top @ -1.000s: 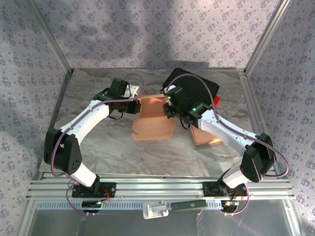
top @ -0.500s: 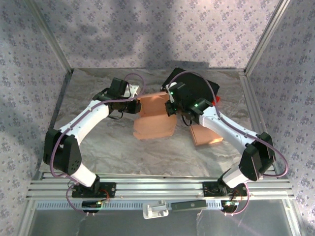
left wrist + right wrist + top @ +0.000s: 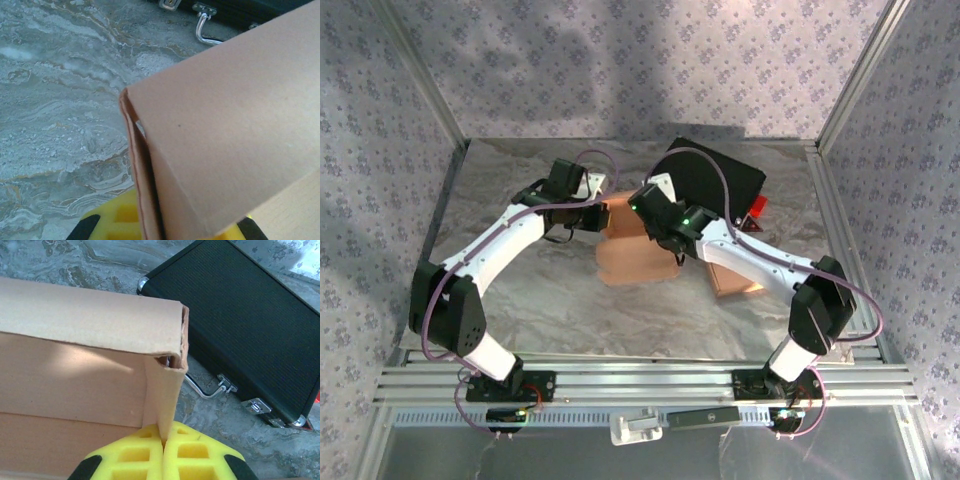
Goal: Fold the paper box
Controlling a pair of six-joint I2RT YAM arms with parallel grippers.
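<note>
Right now the paper box [image 3: 632, 255] is held half-formed above the marbled worktop [image 3: 530, 295], just beside the black case [image 3: 715, 178] on the side of it that faces the arm bases, and both arms reach in to it from opposite sides. The left tool [image 3: 147, 229] is closed down narrow on the box end that points away from the case. Its yellow pads pinch the doubled cardboard edge there, probably to anchor the box so it cannot shift or spin while the other arm works. The right tool [image 3: 163, 446] is likewise clamped tight, its two yellow fingers meeting on a thin upright corner panel at the end of the box nearest the case. A side wall is raised there, with its top edge rolled over. That grip looks meant to stand the corner up and steer the flap inward, so the fold in hand seems to be the locking of an end wall. Judging by the open interior and loose walls, the task is well short of done. A second cardboard sheet [image 3: 738, 278] lies flat near the case, apart from the box and untouched.
</note>
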